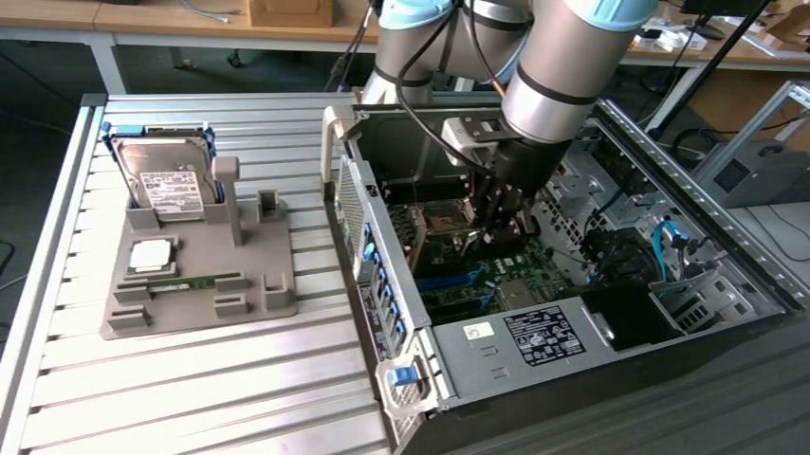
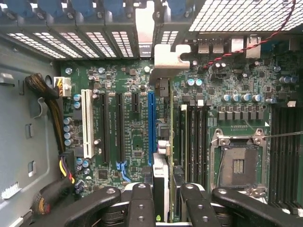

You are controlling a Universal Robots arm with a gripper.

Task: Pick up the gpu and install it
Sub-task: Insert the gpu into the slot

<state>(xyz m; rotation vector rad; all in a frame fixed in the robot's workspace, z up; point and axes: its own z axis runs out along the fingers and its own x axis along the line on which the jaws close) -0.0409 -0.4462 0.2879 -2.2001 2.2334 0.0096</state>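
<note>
Gripper [image 1: 504,227] hemmed by case walls [image 1: 358,204] above crowded motherboard [image 2: 132,142].

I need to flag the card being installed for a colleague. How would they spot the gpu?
Look inside the open computer case, below the arm's gripper. The gpu hangs edge-on between its fingers, over the motherboard: a thin upright card, unlike the flat slots around it.

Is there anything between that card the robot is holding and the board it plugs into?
Nothing visible blocks it. The gripper holds the gpu edge-on inside the open computer case, directly over the motherboard beside the blue slot. The cable bundle lies off to one side, clear of the card.
</note>
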